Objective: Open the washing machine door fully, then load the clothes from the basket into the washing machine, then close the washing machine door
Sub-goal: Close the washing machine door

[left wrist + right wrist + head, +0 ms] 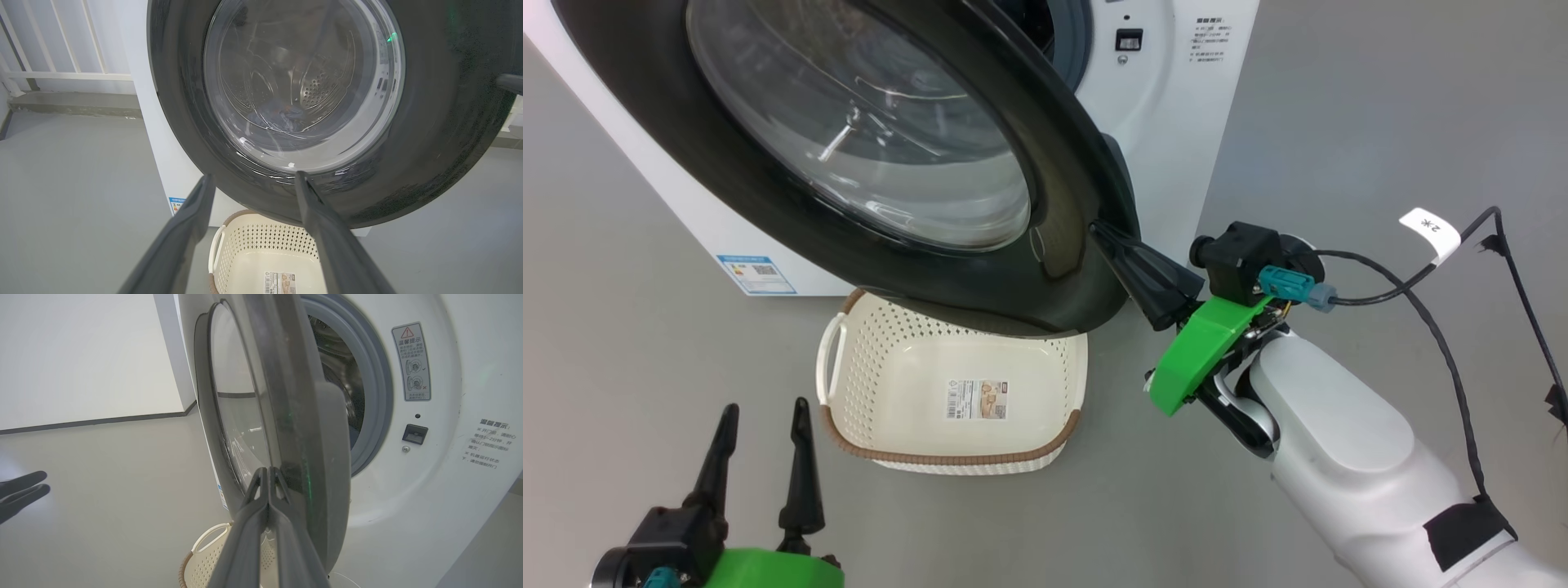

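Down by the robot's front, at about seven o'clock from its head, the left gripper (766,406) (253,176) hangs over the bare grey floor (645,367). Its two long dark fingers are spread wide, with nothing between them, and they point toward twelve o'clock.

Just beyond it, dead ahead on the floor, sits the small cream-white perforated plastic basket (947,459) (261,239) (204,555) with its brown woven-look rim. A printed sticker (976,400) shows on its bottom, and its far end lies under the door.

At four o'clock the pale right forearm reaches in. The right gripper (1101,231) (267,470) has its jaws pressed together, pinching nothing. Its tips rest against the rim of the large round glossy black washing machine door (980,282) (429,122) (294,416), at about four o'clock on that ring. A black cable with a white tag (1431,233) loops off the wrist.

That door stands part-way open, swung out from the big white front-loading washing machine (1168,122) (163,143) (449,396). Past its free edge I can see the grey rubber gasket (376,396), a slice of the steel drum (343,375), the dark latch socket (414,433) and a warning label (412,361).

Through the bulging glass, low in the drum at six o'clock, lies a hazy bluish heap that looks like the clothes (273,118); I cannot make out any print. A blue energy label (756,273) sits low on the machine's front at ten o'clock from the basket. Farther off stands a white railing (61,75).
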You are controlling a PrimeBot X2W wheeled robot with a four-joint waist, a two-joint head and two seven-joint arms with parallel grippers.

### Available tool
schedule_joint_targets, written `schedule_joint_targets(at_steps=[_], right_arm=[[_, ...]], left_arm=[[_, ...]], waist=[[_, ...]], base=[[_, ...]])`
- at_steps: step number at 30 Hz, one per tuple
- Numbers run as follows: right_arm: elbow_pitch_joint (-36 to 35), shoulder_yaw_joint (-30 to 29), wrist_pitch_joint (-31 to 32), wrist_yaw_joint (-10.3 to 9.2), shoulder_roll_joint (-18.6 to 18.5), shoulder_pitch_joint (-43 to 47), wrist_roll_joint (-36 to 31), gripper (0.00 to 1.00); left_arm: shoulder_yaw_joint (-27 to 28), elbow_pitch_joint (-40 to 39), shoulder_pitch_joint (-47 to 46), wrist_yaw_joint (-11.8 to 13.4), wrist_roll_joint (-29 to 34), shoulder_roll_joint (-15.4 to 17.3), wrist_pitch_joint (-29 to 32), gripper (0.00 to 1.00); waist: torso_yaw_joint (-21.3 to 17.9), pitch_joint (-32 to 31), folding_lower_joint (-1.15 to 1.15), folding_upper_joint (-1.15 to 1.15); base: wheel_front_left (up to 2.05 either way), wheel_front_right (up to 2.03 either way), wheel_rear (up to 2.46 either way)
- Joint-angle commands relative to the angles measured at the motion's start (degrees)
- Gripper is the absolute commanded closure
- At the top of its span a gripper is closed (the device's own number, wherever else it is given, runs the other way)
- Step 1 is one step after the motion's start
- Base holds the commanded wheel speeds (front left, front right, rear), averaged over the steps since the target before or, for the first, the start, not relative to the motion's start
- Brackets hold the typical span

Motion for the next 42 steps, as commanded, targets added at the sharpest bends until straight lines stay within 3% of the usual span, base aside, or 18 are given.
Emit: schedule_joint_targets(at_steps=[1,16,32,42], right_arm=[[-0.57,0.43,-0.50,0.09,1.12,-1.12,0.58,1.00],[3.76,-0.97,-0.73,0.09,-0.75,-6.76,1.90,1.00],[10.83,-4.62,-0.74,0.09,-6.53,-20.14,1.50,1.00],[12.68,-6.64,-0.74,0.09,-9.38,-24.31,0.91,1.00]], left_arm=[[1.77,-0.97,-2.36,-0.04,0.96,0.82,-0.64,0.00],[0.78,-0.96,-4.61,-0.42,1.60,-0.17,-0.69,0.00],[-0.69,-1.64,-11.17,-2.13,3.50,-4.19,-0.70,0.00],[-1.13,-1.40,-13.09,-2.87,3.64,-5.10,-0.71,0.00]], waist=[[0.02,0.09,0.00,0.00],[1.16,2.81,0.00,0.00],[6.98,11.22,0.00,0.00],[9.31,13.71,0.00,0.00]], base=[[0.00,0.00,0.00],[0.00,0.00,0.00],[0.00,0.00,0.00],[0.00,0.00,0.00]])
